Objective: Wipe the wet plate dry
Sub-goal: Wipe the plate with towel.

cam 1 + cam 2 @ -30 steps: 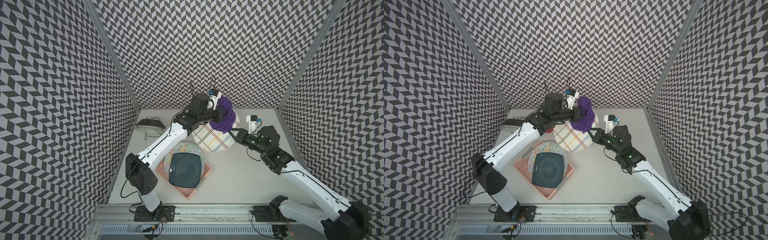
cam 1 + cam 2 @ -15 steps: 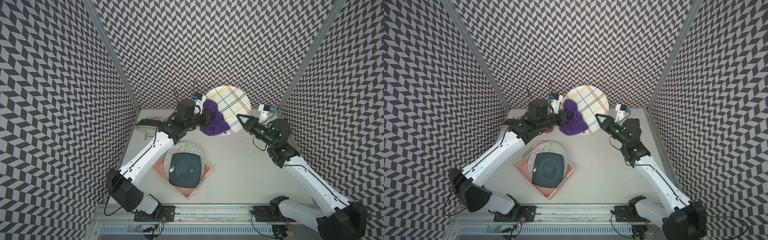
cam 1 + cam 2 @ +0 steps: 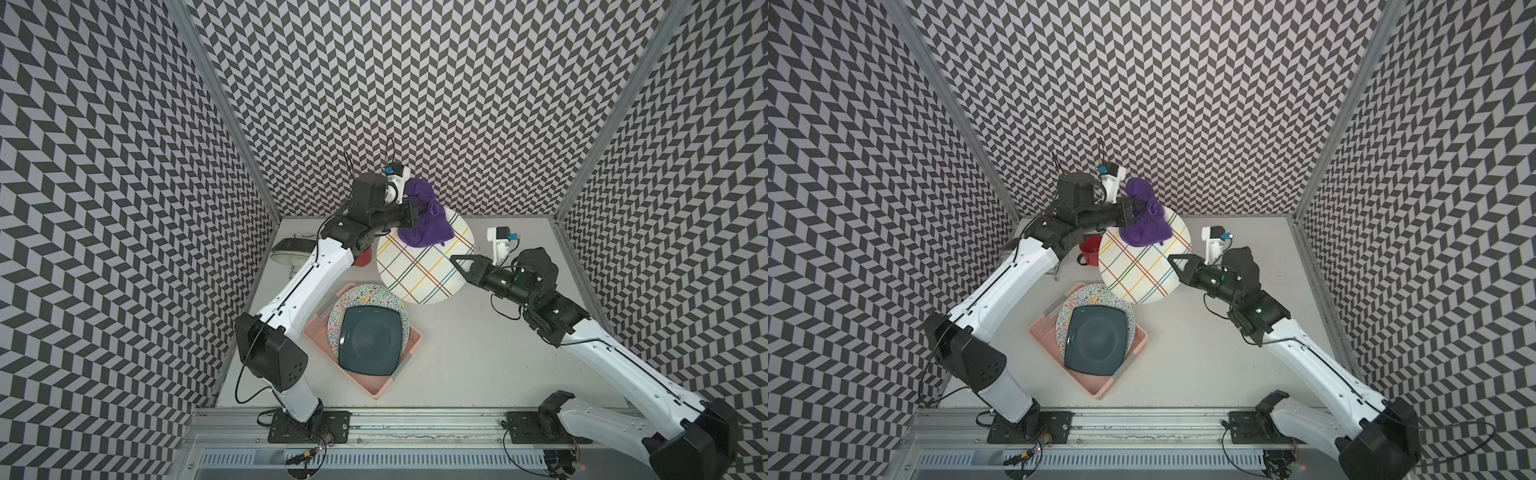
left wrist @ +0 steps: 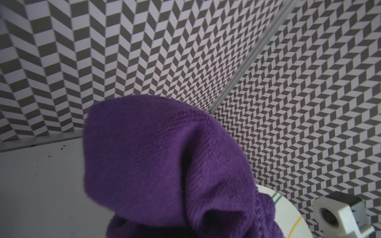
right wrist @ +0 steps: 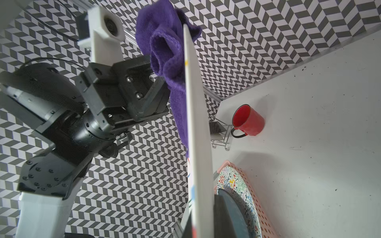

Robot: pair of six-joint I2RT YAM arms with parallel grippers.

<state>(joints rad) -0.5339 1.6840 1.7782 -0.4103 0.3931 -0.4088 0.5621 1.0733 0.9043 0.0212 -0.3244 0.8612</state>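
Plaid plate (image 3: 422, 259) hangs tilted above the tabletop (image 3: 478, 353) in both top views, right gripper (image 3: 457, 261) jaws clamped on its right rim, left gripper (image 3: 417, 212) jaws clenching a purple cloth (image 3: 424, 226) against its patterned face. Left wrist: cloth (image 4: 165, 164) fills the lower middle of the frame. Right wrist: plate (image 5: 198, 144) edge-on, red mug (image 5: 248, 120) beyond.

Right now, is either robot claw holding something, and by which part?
The left gripper pinches a bunched fold of the purple cloth. The right gripper clamps the white striped round plate by its rim.
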